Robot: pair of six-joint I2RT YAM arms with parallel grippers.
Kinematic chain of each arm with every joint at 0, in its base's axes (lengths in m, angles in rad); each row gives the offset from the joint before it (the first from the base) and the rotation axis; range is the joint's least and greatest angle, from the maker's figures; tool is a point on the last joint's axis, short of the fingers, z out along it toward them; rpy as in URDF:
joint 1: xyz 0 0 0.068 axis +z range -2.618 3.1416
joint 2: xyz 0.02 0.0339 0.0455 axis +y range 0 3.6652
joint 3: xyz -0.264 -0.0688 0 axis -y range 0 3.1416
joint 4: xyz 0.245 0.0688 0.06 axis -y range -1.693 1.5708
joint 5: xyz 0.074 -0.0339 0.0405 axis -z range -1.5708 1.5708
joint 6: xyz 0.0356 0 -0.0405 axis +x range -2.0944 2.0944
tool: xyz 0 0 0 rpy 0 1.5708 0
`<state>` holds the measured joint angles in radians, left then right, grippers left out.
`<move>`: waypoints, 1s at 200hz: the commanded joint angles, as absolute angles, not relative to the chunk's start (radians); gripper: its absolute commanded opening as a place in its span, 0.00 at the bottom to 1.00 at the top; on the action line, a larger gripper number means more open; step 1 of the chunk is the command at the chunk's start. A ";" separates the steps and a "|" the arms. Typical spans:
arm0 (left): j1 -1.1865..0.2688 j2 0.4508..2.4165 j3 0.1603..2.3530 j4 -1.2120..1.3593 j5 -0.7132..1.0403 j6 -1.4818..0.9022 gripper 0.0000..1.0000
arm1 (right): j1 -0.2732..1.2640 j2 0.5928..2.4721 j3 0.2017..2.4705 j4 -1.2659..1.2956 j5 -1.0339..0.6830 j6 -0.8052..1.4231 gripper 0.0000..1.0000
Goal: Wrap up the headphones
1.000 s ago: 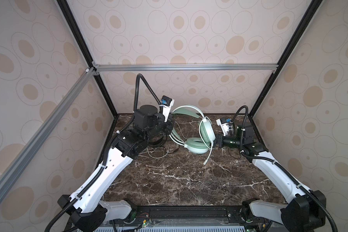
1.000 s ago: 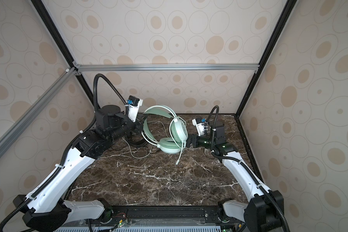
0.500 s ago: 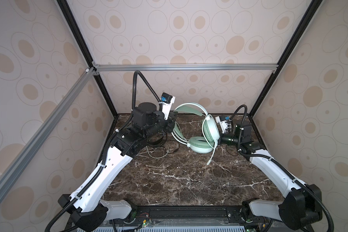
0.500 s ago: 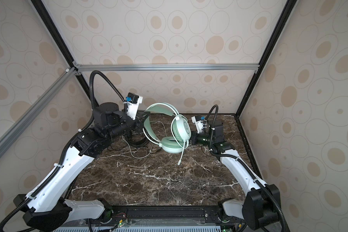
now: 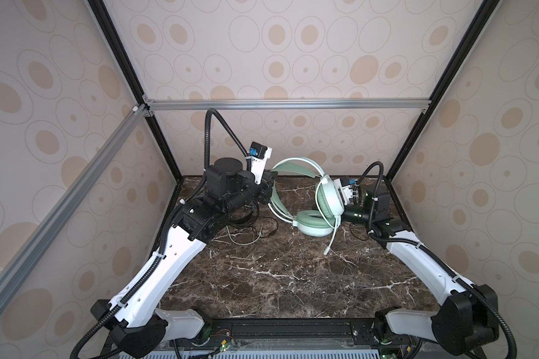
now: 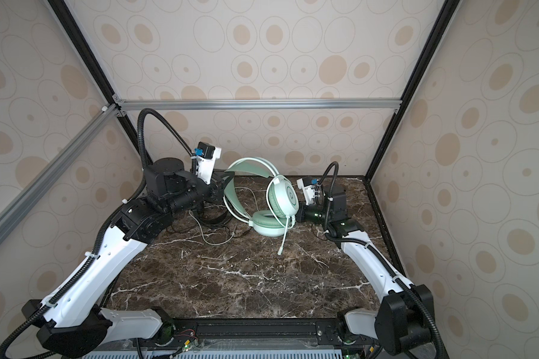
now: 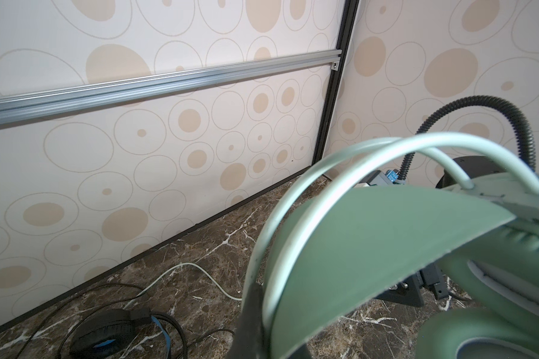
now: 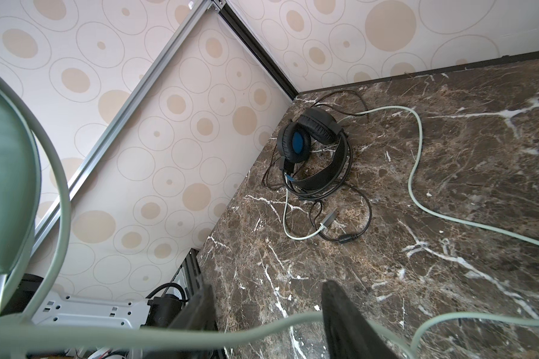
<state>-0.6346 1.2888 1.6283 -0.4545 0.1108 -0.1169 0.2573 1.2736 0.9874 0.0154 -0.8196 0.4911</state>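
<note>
Left gripper (image 5: 267, 190) clamps the band of the green headset (image 5: 311, 222); right gripper (image 8: 266, 286), jaws apart astride the cord (image 8: 277, 323), may pinch nothing.

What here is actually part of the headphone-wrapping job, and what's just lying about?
Part of the job: mint-green headset; its pale cord.

Just there: black headset; its thin black cord; marble tabletop; patterned walls; aluminium rail.

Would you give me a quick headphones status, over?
Left gripper shut on band of green headset. Right gripper open by its earcup. Pale cord loose, tangled with black headset.
</note>
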 commanded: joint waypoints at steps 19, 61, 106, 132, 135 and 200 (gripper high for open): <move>-0.626 1.275 1.654 -0.333 0.150 -0.175 0.00 | 0.262 1.284 1.006 0.057 -0.835 0.515 0.56; -0.624 1.279 1.640 -0.326 0.161 -0.188 0.00 | 0.262 1.307 1.036 0.078 -0.842 0.537 0.51; -0.619 1.279 1.636 -0.314 0.159 -0.201 0.00 | 0.262 1.298 1.039 0.071 -0.836 0.535 0.28; -0.614 1.282 1.638 -0.327 0.150 -0.204 0.00 | 0.257 1.282 1.053 0.029 -0.816 0.517 0.15; -0.612 1.281 1.638 -0.329 0.148 -0.206 0.00 | 0.255 1.280 1.055 0.019 -0.812 0.513 0.14; -0.582 1.257 1.592 -0.324 0.162 -0.222 0.00 | 0.242 1.231 1.229 -0.395 -0.518 0.273 0.00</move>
<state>-0.5991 1.2903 1.5982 -0.4183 0.1333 -0.1677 0.2462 1.2716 1.1427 -0.1974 -0.6781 0.4015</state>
